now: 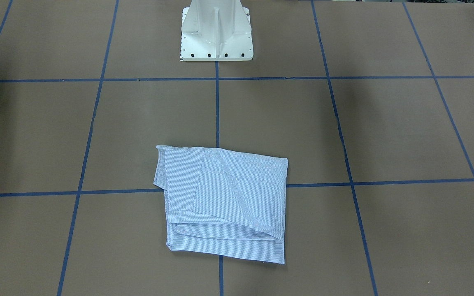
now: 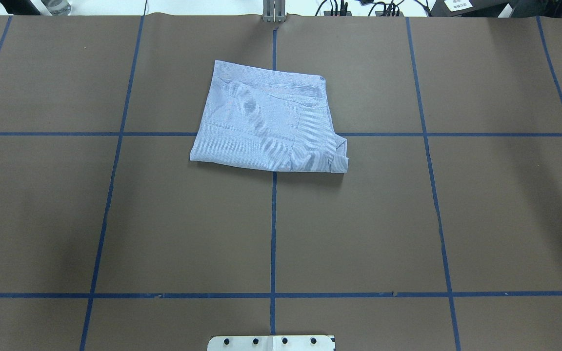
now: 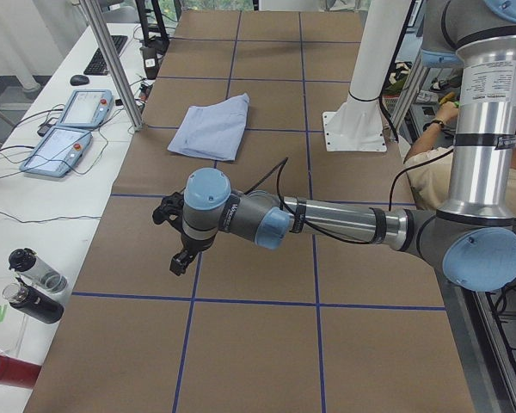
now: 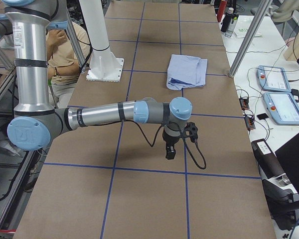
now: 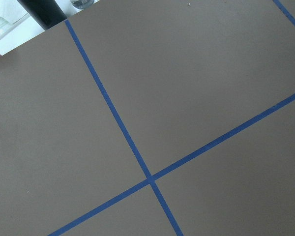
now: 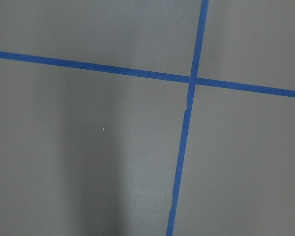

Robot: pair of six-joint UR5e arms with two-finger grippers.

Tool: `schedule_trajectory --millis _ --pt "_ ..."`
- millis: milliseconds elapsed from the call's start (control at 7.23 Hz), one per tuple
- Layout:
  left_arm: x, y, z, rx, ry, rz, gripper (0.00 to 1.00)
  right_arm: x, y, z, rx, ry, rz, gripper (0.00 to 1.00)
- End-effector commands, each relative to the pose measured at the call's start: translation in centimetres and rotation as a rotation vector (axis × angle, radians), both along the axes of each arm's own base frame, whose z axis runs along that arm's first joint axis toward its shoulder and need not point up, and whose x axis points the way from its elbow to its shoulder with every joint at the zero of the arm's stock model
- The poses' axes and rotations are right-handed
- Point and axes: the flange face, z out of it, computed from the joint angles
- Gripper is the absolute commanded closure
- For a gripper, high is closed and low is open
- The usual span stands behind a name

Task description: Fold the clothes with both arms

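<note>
The light blue striped shirt [image 1: 224, 201] lies folded into a rough rectangle on the brown table, on the centre tape line, toward the side far from the robot's base. It also shows in the overhead view [image 2: 266, 126] and in both side views [image 3: 213, 127] [image 4: 187, 70]. My left gripper [image 3: 181, 262] hangs above the table far from the shirt, toward the table's left end. My right gripper [image 4: 169, 153] hangs the same way toward the right end. Both show only in side views, and both are open. The wrist views show table and blue tape, and the left one also the bench edge and bottles.
The white pedestal base [image 1: 216, 33] stands at the robot's side of the table. Two teach pendants [image 3: 69, 129] and bottles [image 3: 34, 284] lie on the white bench beyond the table's far edge, with metal posts [image 3: 112, 64] along it. A person [image 4: 65, 50] sits behind the robot.
</note>
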Motion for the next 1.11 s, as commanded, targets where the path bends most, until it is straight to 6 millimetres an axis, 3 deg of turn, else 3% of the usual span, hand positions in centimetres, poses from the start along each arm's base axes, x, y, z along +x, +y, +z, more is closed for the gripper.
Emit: schedule_trajectory --millis 0,138,691,968 --pt "0.0 0.0 0.2 -0.003 0.000 0.001 0.00 -0.1 -0.5 2.9 0.006 0.002 -0.001 0.00" --pt "0.0 0.0 0.2 -0.004 0.000 0.000 0.00 0.0 -0.7 4.7 0.033 0.000 0.002 0.00" --pt "0.0 0.0 0.1 -0.004 0.001 -0.001 0.00 -0.4 -0.8 3.8 -0.022 -0.041 0.081 0.00" --pt "0.0 -0.1 0.2 -0.005 0.002 -0.001 0.00 -0.3 0.3 5.3 0.010 -0.047 0.140 0.00"
